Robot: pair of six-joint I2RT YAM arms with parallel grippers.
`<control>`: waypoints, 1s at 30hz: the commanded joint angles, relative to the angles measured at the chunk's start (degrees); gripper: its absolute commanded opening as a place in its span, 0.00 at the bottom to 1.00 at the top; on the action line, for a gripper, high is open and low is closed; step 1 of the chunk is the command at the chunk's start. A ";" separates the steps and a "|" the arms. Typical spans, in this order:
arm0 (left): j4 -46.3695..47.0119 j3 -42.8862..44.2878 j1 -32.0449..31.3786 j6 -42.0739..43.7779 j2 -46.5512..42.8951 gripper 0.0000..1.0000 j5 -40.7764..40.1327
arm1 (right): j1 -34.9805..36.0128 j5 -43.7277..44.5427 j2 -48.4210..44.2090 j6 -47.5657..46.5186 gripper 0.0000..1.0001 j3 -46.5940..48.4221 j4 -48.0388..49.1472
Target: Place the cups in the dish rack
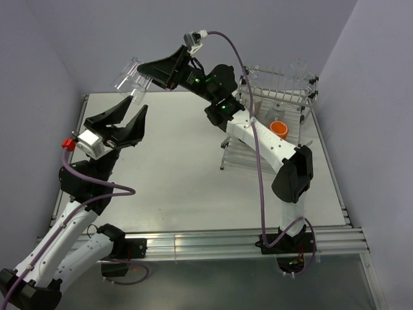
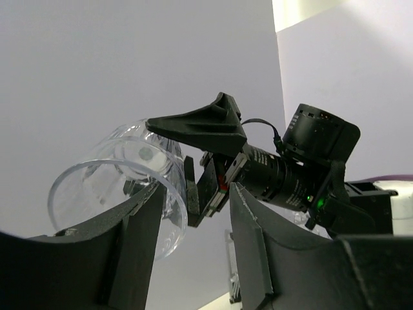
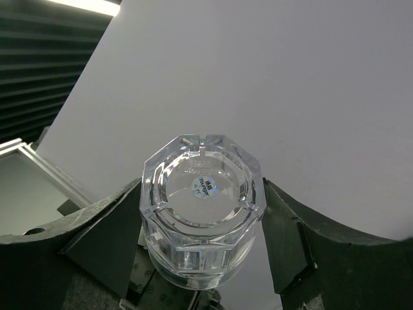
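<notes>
right tool [image 1: 145, 76] clamped on a clear glass [image 3: 201, 206], held on its side high over the far left of the tabletop [image 1: 174, 148] | left tool [image 1: 135, 106] spread wide just below it, gripping nothing | rack [image 1: 284, 97] far right, orange mug [image 1: 279, 128] inside, well apart from the glass

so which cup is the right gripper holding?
The clear glass tumbler, clamped aloft in the right gripper; the orange mug sits in the dish rack.
</notes>
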 commanded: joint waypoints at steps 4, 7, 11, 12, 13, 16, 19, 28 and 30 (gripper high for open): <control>-9.39 -0.88 -0.22 3.80 -5.75 0.58 1.03 | -5.41 0.62 -4.70 -3.92 0.00 -1.49 -0.54; -17.65 -0.44 -0.22 4.51 -7.95 0.64 -2.30 | -8.92 1.93 -6.81 -11.00 0.00 -2.46 -8.15; -31.62 5.17 -0.22 5.39 -7.96 0.90 -5.73 | -13.05 5.36 -10.41 -24.46 0.00 -1.76 -22.33; -34.17 6.23 -0.14 5.74 -7.35 0.96 -5.65 | -13.67 6.15 -11.12 -28.14 0.00 -1.24 -25.31; -38.72 7.20 -0.22 5.48 -6.99 0.99 -5.91 | -14.89 7.20 -11.73 -35.31 0.00 -0.36 -30.91; -45.07 10.98 -0.14 4.25 -5.07 0.99 -6.62 | -16.22 14.92 -13.40 -49.03 0.00 1.92 -40.69; -53.51 15.46 -0.13 1.97 -1.03 0.99 -8.19 | -16.84 25.11 -14.99 -60.21 0.00 1.94 -45.02; -61.18 18.02 -0.05 -0.94 5.14 0.99 -8.64 | -21.14 40.25 -14.38 -73.78 0.00 2.46 -45.21; -61.97 17.41 -0.05 -1.29 5.40 0.99 -8.37 | -22.37 40.35 -13.06 -74.06 0.00 2.99 -45.12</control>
